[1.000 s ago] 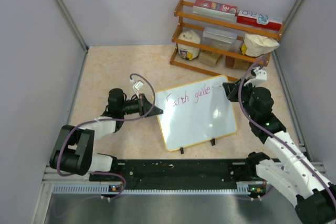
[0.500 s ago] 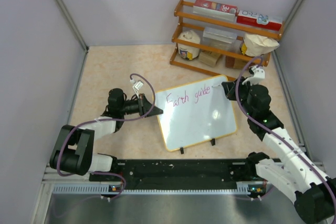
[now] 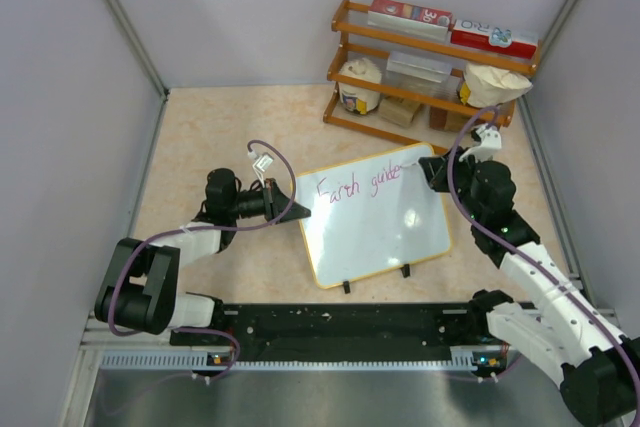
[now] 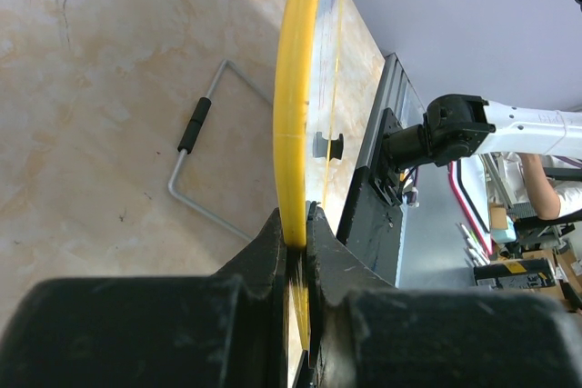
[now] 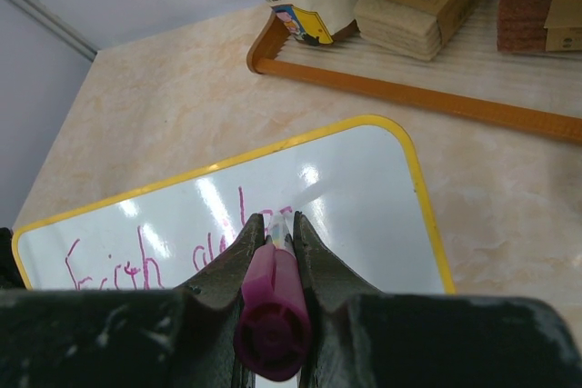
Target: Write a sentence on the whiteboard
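**Whiteboard half written, marker at the end of the first line**

The whiteboard (image 3: 385, 237) sits near the middle of the table (image 3: 210, 127), turned slightly askew. It is a glossy white board with rounded corners and a thin yellow frame, and two small black clip feet (image 3: 345, 286) are on its near edge. The sentence (image 3: 358, 184) is in pink cursive handwriting along the top of the board. So far it is a single line that reads roughly "Earth guide". Everything below that line is blank white.

The left gripper (image 3: 298, 214) reaches in from the left with its jaws closed tight on the board's left edge. The left wrist view shows the yellow frame pinched between the two black fingers (image 4: 273, 243), which steadies the board.

The right gripper (image 5: 273, 224) comes in from the right, above the board's top right corner. Its jaws are clamped on a pink marker (image 5: 271, 311). The marker points nearly level at the board just past the last written letters. Whether the tip is touching the surface cannot be told.

At the back right of the table is a wooden rack (image 3: 400, 47) holding boxes and bags, well apart from the board.

The task looks partly done. One line is written, and the empty lower part of the board suggests that more words are to come and that the writing arm will have to move down to start a second line.
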Controlling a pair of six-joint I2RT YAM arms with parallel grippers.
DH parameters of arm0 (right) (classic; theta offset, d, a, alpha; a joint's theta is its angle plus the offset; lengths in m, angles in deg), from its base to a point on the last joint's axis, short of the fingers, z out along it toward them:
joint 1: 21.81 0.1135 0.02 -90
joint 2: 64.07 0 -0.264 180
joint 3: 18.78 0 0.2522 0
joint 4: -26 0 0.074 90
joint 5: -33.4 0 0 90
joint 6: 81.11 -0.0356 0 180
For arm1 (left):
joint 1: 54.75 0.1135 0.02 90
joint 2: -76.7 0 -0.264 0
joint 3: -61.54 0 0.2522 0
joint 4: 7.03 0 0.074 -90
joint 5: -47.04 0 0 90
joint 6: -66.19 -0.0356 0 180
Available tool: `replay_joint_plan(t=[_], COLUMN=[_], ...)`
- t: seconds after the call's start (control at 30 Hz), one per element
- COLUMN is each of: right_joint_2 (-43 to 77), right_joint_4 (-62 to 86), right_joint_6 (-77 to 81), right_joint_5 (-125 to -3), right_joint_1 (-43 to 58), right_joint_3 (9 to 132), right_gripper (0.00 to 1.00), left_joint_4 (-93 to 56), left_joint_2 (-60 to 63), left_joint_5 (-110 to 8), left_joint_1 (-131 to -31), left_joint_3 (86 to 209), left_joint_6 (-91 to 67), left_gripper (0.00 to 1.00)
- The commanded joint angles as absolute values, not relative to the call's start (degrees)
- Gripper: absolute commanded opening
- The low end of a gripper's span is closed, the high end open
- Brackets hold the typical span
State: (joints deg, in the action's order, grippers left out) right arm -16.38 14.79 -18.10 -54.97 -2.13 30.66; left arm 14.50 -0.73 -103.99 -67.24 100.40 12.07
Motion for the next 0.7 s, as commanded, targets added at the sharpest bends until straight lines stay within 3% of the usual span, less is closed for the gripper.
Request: replay_joint_plan(t=[0.0, 0.67], right_joint_2=[-16.5, -18.4], right_joint_4=[15.6, 13.2], right_joint_6=[-17.2, -16.9], right_joint_5=[-55.8, -53.3], right_joint_1=[-2.9, -3.6], right_joint_3=[30.6, 28.8], right_gripper=[0.0, 0.0], left_joint_4=[14.8, 14.7], left_joint_2=[-1.7, -2.0], left_joint_5=[-103.4, -103.4], left_joint_1=[-68.2, -68.2], left_joint_3=[101.4, 101.4], left_joint_6=[7.0, 7.0], left_gripper=[0.0, 0.0])
